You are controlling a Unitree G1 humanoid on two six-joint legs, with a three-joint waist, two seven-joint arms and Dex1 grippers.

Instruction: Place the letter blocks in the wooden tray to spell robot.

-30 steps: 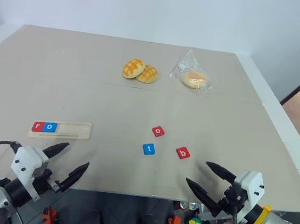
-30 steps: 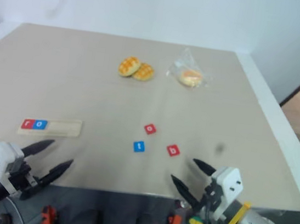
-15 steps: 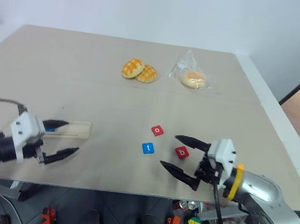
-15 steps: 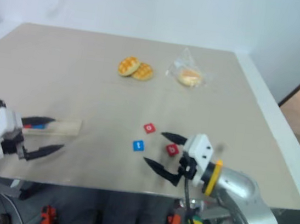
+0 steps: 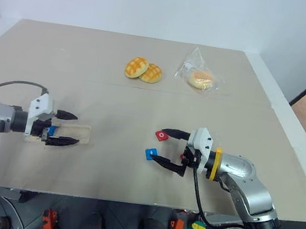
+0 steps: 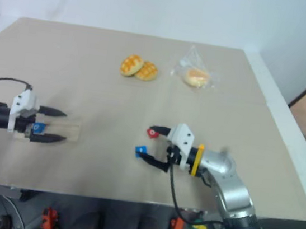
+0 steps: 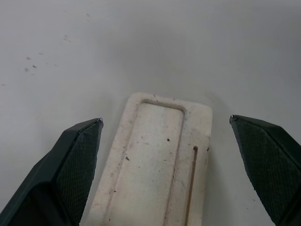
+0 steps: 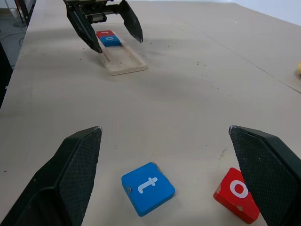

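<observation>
Two tools, both spread wide, empty: right tool (image 8: 164, 136) flanking blue "t" block (image 8: 147, 187) and red "o" block (image 8: 237, 201); left tool (image 7: 167, 125) astride wooden tray (image 7: 157, 165) on the surface (image 5: 143, 99). Two blocks, red and blue (image 8: 113, 40), seated in tray. Two golden buns (image 5: 143, 70) and one bagged bun (image 5: 200, 79) well beyond.

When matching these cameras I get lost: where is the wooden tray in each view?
Left eye view: wooden tray, table's left, under left gripper.
Right eye view: same.
Left wrist view: between that gripper's fingers.
Right wrist view: far beyond blue t block.
Shared landmark: left gripper.
</observation>
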